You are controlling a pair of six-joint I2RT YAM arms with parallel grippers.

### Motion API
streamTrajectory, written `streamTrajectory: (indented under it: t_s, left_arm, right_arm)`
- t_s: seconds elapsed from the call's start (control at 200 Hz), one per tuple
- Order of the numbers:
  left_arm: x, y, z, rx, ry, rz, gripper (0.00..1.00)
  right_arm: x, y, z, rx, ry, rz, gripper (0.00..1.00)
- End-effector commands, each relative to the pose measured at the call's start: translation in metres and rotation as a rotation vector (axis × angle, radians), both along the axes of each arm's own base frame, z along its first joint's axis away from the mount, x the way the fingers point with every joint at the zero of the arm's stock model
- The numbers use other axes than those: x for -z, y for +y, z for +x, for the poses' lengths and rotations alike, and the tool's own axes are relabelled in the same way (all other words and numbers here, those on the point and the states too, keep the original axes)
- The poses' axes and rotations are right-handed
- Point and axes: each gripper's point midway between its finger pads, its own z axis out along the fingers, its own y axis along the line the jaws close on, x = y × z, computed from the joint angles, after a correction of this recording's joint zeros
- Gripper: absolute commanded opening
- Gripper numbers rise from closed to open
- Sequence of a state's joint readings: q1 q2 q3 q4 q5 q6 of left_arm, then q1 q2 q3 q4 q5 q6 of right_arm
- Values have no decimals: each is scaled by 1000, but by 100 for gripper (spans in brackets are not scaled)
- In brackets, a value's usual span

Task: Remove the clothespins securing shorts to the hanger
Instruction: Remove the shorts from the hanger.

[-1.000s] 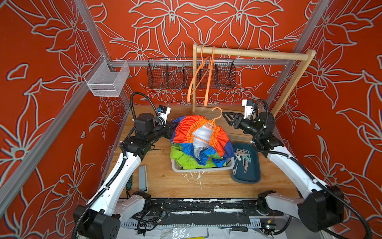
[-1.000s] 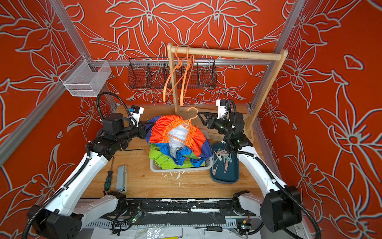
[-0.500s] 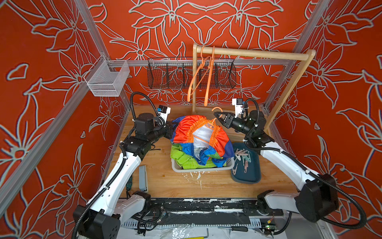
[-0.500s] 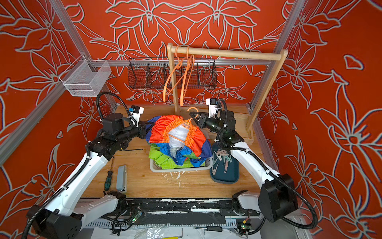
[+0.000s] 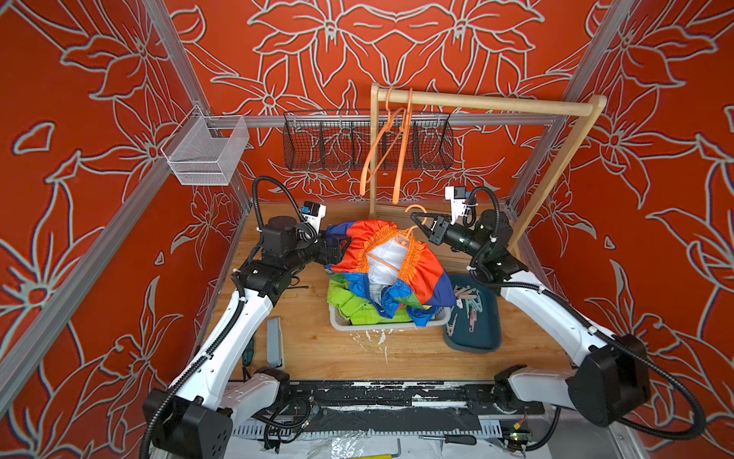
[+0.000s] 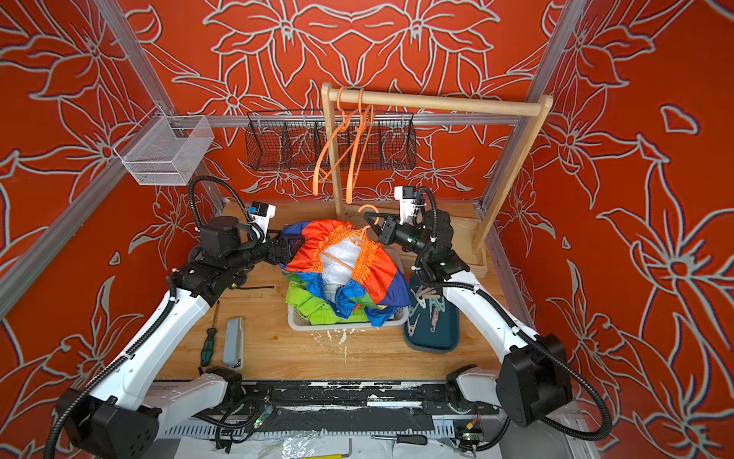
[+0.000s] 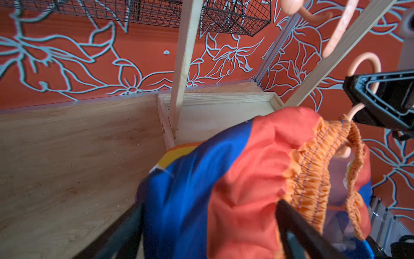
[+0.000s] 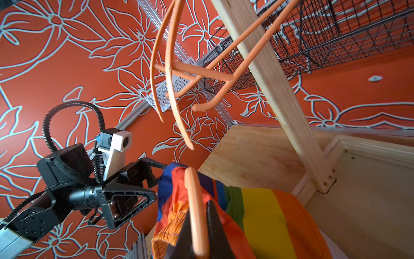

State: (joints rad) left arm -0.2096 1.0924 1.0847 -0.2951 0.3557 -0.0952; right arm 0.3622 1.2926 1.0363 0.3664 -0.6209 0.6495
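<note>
The right pincer [image 5: 417, 219] is clenching the neck of the orange hanger [image 8: 195, 201], just under its hook, and is holding it up over the middle of the surface [image 5: 317, 349]. The rainbow shorts [image 5: 417, 274] are hanging from this hanger with the orange waistband spread open. Their lower part is resting on the white basket [image 5: 389, 326], which is sitting at the middle of the surface.

The left pincer [image 8: 161, 181] is standing released, with its jaws wide apart, at the side of the shorts that is facing the left edge. Blue and red fabric is bulging between the jaws.

Under the rainbow pair, the lime green shorts [image 5: 345, 298] are filling the basket. Just beside the basket, toward the right edge, a dark teal tray [image 5: 476, 341] is carrying the clothespins [image 5: 466, 296], pale pink and pale mint, lying loose together. None of them is gripping the waistband.

Along the far edge the wooden rack [image 5: 476, 104] is standing, and two bare hangers [image 5: 399, 159] are hanging from its rail.
</note>
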Motion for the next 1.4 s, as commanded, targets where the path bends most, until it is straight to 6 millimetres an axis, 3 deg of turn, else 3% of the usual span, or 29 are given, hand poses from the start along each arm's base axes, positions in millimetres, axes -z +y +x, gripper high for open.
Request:
streamTrajectory:
  t_s: [0.0,0.14,0.29,0.405,0.646,0.931,1.021,1.051,1.101,1.191,1.391]
  left_arm:
    - [-36,11,-7,-60,-105,46,97]
    - [-51,-5,-24,-52,-163,136,97]
    - [-40,-42,-35,11,-171,235,97]
    - [-31,-58,-37,2,-209,328,97]
    - [-12,-66,-21,-74,-240,423,97]
    - [-9,-69,-3,-138,-257,435,100]
    - [-9,-70,3,-154,-263,457,83]
    - [-9,-71,4,-154,-265,464,67]
    - [-9,-72,6,-156,-265,472,28]
    - [-9,-74,9,-153,-256,485,0]
    - [-21,-69,6,-168,-271,466,0]
  right_arm:
    - [-21,0,6,16,-74,-46,0]
    - [-24,8,13,-15,-79,-52,0]
    - [-29,13,17,-33,-84,-28,0]
    - [-34,15,16,-45,-89,-10,0]
    - [-45,22,2,-82,-103,1,0]
    - [-51,29,-20,-132,-117,23,0]
    - [-50,29,-25,-141,-115,25,0]
    - [-49,28,-27,-142,-114,24,0]
    - [-48,27,-29,-143,-113,19,0]
    - [-47,26,-33,-150,-114,6,0]
    - [-29,25,-35,-145,-97,-46,0]
